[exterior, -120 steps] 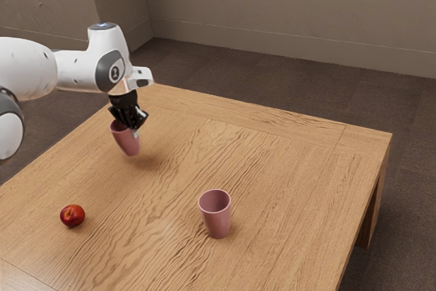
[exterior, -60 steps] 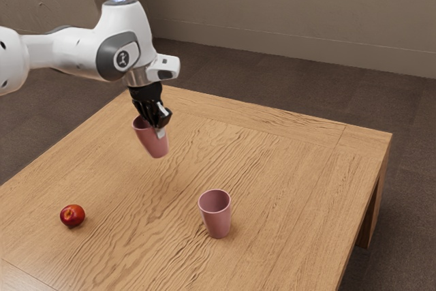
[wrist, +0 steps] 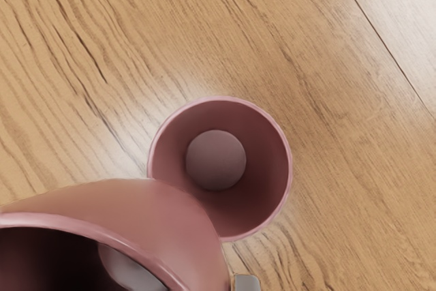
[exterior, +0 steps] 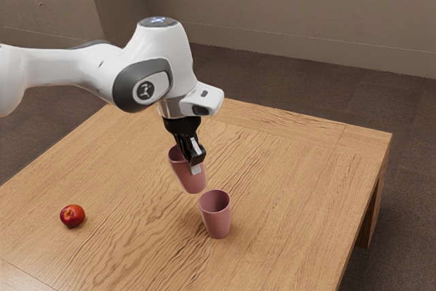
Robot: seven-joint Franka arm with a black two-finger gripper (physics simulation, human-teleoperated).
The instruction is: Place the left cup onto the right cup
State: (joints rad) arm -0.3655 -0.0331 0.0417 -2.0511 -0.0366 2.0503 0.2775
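Left cup (exterior: 187, 174) hangs in the air above the bench (exterior: 306, 168), gripped by its wall near the rim: the fingers (exterior: 195, 155) are clenched on it, and in the wrist view one grey pad seems to sit inside its mouth (wrist: 116, 223). Its long axis is not upright. The mouth leans toward the exterior view's left and the base points down toward the exterior view's right, at the right cup (exterior: 215, 212). The right cup stands upright on the bench with its mouth open upward, just beside and a little lower than the carried one. The two look very near, but I cannot tell whether they touch. From the hand, the open mouth of the right cup (wrist: 215, 160) lies just beyond the held cup, whose wall covers part of its rim. I judge that the hand must go slightly more toward the exterior view's right and straighten the cup before lowering. An apple (exterior: 72, 215) lies well apart.
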